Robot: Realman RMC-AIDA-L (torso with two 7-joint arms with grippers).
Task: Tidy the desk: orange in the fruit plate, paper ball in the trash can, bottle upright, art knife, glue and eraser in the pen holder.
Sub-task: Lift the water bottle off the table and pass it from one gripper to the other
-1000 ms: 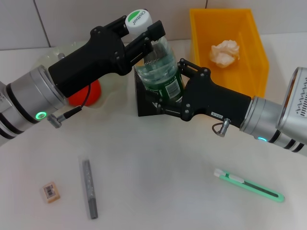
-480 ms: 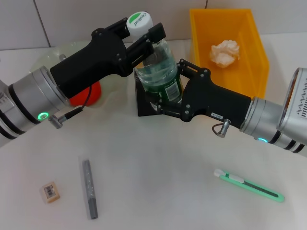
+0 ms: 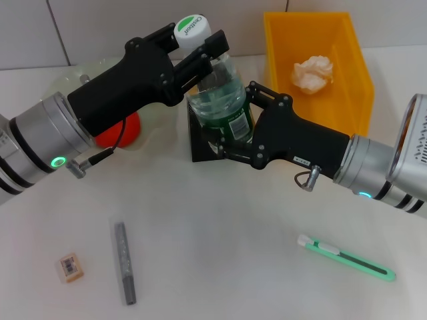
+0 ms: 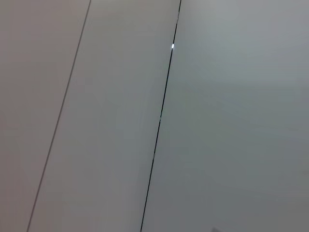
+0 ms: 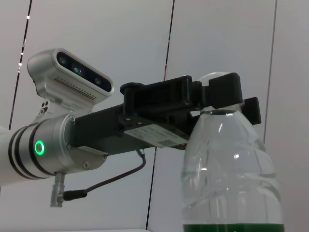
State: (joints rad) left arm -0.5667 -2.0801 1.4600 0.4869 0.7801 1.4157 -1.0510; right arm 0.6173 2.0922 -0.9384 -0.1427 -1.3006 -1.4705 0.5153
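Though tipped slightly toward the left, held close to upright at the back middle of the table [image 3: 220,227]: a clear bottle [image 3: 223,93] with a green label and a white cap [image 3: 192,28]. Gripped from two sides. Up top, clenched on the neck just under the cap with the left gripper [image 3: 200,53], reaching in from the left. Lower down, clasped around the labelled body with the right gripper [image 3: 230,130], reaching in from the right, black fingers [image 3: 267,97] wrapped against the plastic. Cannot tell whether the base touches the table, hidden as it is behind the right gripper. Just behind and around the foot of the bottle, a black pen holder [image 3: 199,150], mostly covered.

From the right wrist, looking up at the bottle [image 5: 229,169] against a panelled wall, with the left gripper [image 5: 217,99] pinched on its top and a green light ring on that arm. From the left wrist, nothing but wall panels and a dark seam.

Elsewhere on the table:
- in the pale fruit plate [image 3: 63,77] at the back left, an orange [image 3: 130,130], partly hidden under the left arm;
- in the yellow trash can [image 3: 347,100] at the back right, a crumpled paper ball [image 3: 312,72];
- near the front left, a small eraser [image 3: 70,267], and just beside it a grey glue stick [image 3: 125,262] lying flat;
- at the front right, well apart from those two, a green art knife [image 3: 345,257] lying flat.
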